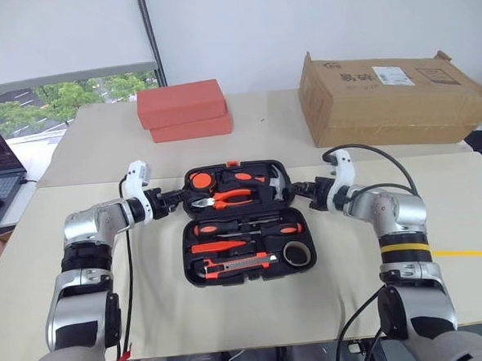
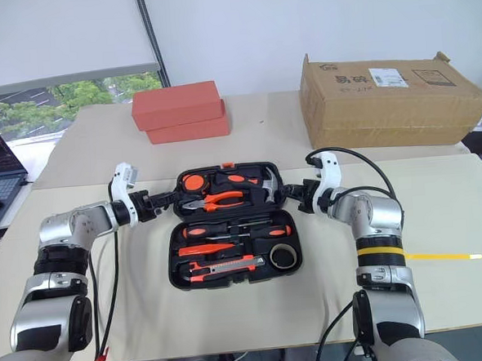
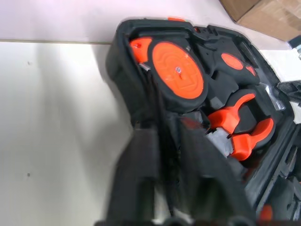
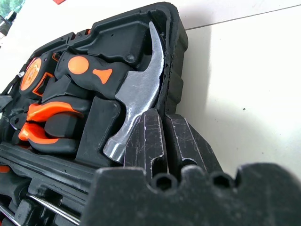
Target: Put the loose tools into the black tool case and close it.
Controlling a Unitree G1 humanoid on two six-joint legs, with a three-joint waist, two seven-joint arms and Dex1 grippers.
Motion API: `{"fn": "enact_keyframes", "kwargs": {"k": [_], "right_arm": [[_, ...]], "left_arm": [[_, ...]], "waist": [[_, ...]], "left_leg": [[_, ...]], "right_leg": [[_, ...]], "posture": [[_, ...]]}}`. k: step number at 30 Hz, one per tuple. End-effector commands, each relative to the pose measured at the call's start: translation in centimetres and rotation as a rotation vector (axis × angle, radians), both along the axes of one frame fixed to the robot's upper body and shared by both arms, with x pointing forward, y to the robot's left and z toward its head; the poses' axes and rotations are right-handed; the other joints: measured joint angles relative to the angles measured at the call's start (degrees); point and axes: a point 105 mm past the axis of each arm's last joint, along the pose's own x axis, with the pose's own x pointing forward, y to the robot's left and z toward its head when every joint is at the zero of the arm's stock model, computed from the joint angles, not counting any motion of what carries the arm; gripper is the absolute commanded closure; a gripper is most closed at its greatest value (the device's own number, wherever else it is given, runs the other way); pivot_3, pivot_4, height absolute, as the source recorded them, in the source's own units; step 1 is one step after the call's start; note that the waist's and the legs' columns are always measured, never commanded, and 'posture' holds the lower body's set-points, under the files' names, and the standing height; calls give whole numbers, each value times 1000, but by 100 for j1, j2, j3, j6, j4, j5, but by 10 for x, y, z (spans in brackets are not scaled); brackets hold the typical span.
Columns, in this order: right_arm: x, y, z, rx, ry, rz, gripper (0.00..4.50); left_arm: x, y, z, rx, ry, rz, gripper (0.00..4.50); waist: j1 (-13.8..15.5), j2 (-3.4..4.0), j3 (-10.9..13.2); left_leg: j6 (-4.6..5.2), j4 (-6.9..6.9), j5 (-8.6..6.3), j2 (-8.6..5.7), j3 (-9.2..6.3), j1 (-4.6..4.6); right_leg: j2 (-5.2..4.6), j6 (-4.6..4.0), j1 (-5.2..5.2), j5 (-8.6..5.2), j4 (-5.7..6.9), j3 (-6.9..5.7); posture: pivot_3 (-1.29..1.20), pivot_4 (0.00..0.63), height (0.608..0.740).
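Both grippers at the far lid of the tool case (image 1: 247, 221), open on the table (image 1: 76, 166).
We find the left gripper (image 1: 173, 199) and right gripper (image 1: 300, 190) pinched shut on the lid's side edges; screwdrivers (image 1: 244, 227), knife (image 1: 234, 265) and tape roll (image 1: 296, 253) sit in the half nearer us. We judge the shell stiff, hinged, tool-heavy: lift by both edges.

Printed markings appeared on the cardboard box (image 1: 395, 97): a dark logo or lettering on its top face, too small to read, and a white shipping label (image 1: 393, 75) whose text was illegible. No other text, number or brand could be read.
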Motion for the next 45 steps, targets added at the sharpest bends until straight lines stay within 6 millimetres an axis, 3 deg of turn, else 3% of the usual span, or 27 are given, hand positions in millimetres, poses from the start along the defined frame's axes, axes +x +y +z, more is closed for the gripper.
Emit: {"fn": "enact_keyframes", "kwargs": {"k": [1, 5, 11, 16, 20, 25, 36, 45], "right_arm": [[2, 2, 20, 27, -82, 7, 4500], [3, 5, 24, 39, -124, 12, 4500], [4, 11, 44, 62, -278, 45, 4500], [7, 14, 60, 72, -385, 52, 4500], [7, 15, 61, 8, -460, 75, 4500], [-2, 20, 56, -51, -588, 142, 4500], [-25, 13, 46, -144, -859, 153, 4500], [-40, -5, 39, -392, -1109, 168, 4500]], "left_arm": [[1, -1, 9, 12, -42, -27, 4467], [2, 2, 12, 26, -79, -21, 4467], [9, 5, 38, 46, -292, -4, 4467], [15, -1, 55, 140, -455, -15, 4467], [11, -14, 64, 176, -556, -86, 4467], [-1, -21, 52, 340, -650, -201, 4467], [-25, -19, 60, 492, -965, -219, 4467], [-44, -11, 46, 660, -1150, -265, 4467]], "waist": [[-1, 0, 0], [-3, 0, 0], [-8, -1, 1], [10, -1, 1], [16, -1, 1], [23, -1, 1], [22, -1, 1], [40, -1, 1]], "left_leg": [[0, 0, 1, 0, 0, 0], [0, 0, 2, 0, -1, 0], [-1, 0, 3, 0, 3, -1], [-1, 0, 5, -1, 2, -21], [1, -3, 5, -4, 1, -32], [1, -14, 5, -6, -1, -40], [1, -10, 5, -2, 0, -30], [2, -8, 5, -3, 1, -27]], "right_leg": [[0, 0, 0, 0, -1, 0], [0, 0, 0, 0, -1, 1], [0, 0, -6, 0, -3, 3], [0, -1, -22, 1, 1, 1], [0, -1, -24, 1, 3, -7], [3, 0, -28, 0, -15, -18], [3, 0, -21, 1, -42, -13], [0, 0, -20, 1, -42, -13]], "posture": [[0, 150, 711], [0, 150, 711], [0, 150, 711], [0, 150, 711], [0, 150, 711], [0, 150, 711], [0, 150, 711], [0, 150, 711]]}}
